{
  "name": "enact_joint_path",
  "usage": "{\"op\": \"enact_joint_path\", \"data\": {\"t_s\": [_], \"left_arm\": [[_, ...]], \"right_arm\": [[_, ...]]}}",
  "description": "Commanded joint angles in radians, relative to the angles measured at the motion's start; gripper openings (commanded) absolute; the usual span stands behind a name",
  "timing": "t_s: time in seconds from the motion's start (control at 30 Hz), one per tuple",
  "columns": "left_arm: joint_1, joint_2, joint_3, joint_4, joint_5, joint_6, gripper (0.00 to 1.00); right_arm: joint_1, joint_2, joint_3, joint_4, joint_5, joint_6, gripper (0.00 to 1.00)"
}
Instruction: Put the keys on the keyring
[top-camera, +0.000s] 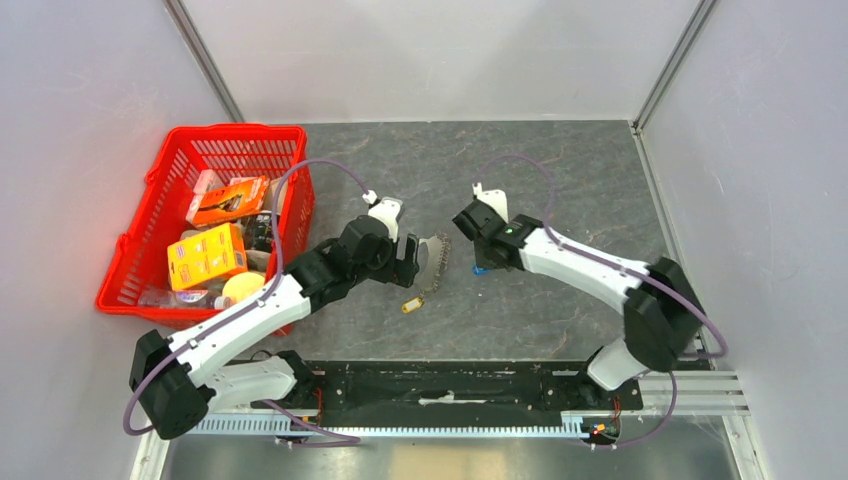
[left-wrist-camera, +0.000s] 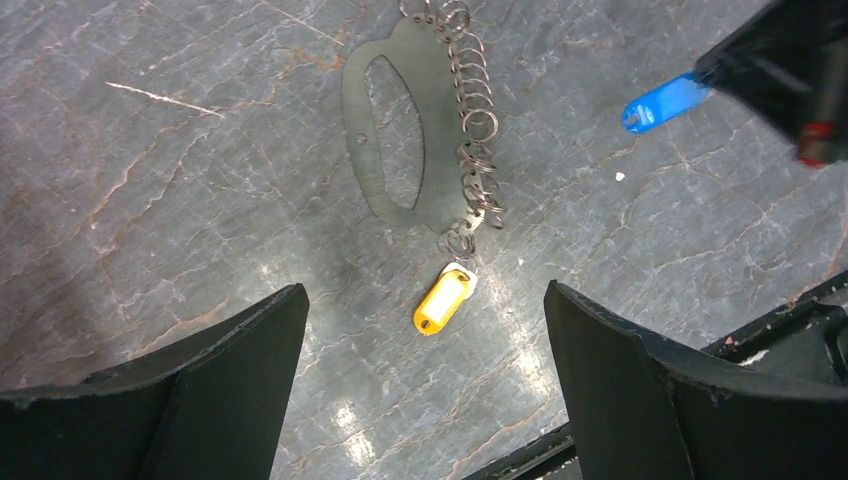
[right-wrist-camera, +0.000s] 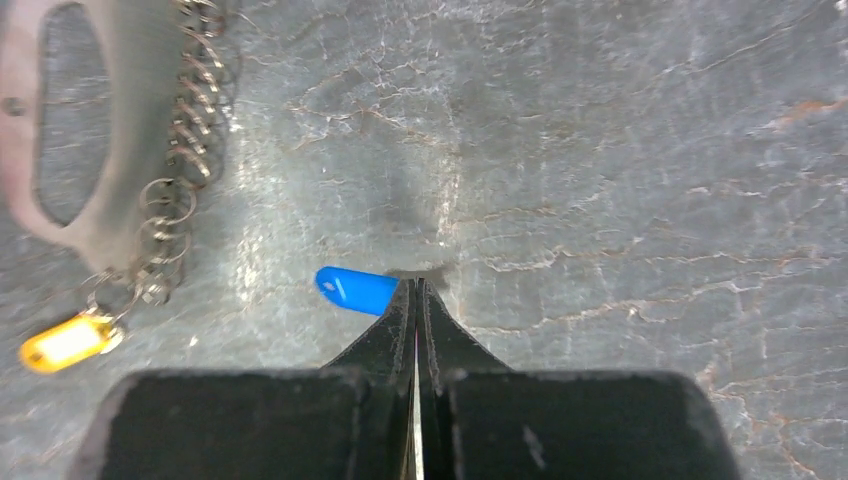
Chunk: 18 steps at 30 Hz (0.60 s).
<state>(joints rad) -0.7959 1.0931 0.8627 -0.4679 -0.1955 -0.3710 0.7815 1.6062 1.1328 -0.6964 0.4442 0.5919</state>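
The keyring (left-wrist-camera: 440, 120) is a flat grey loop edged with several small silver rings, lying on the table (top-camera: 560, 180). A yellow key (left-wrist-camera: 441, 303) hangs from its lowest ring. My left gripper (left-wrist-camera: 425, 290) hovers open above them, the yellow key showing between its fingers. My right gripper (right-wrist-camera: 416, 283) is shut just right of the keyring (right-wrist-camera: 130, 120). The blue key (right-wrist-camera: 355, 290) sticks out leftward from its fingertips. In the top view the blue key (top-camera: 480, 268) sits under the right gripper (top-camera: 478, 255), and the yellow key (top-camera: 410, 305) lies below the keyring (top-camera: 432, 255).
A red basket (top-camera: 240, 130) holding orange and yellow packets stands at the left of the table. White walls close in the back and both sides. The arms' black base rail (top-camera: 450, 385) runs along the near edge.
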Motion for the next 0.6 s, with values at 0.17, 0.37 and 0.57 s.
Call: {"op": "enact_joint_path", "data": {"t_s": [0.17,0.37,0.57], "left_arm": [[0.001,0.043,0.033,0.066,0.149,0.010,0.95],[0.001,0.101,0.079,0.059,0.191,0.049,0.94],[0.000,0.211,0.131,0.046,0.220,0.000,0.85]], "right_arm": [[0.006,-0.300,-0.069,-0.096,-0.088,-0.084,0.00],[0.005,-0.429,-0.088,-0.159,-0.146,-0.111,0.00],[0.006,-0.505,-0.128,-0.166,-0.187,-0.104,0.00]]}}
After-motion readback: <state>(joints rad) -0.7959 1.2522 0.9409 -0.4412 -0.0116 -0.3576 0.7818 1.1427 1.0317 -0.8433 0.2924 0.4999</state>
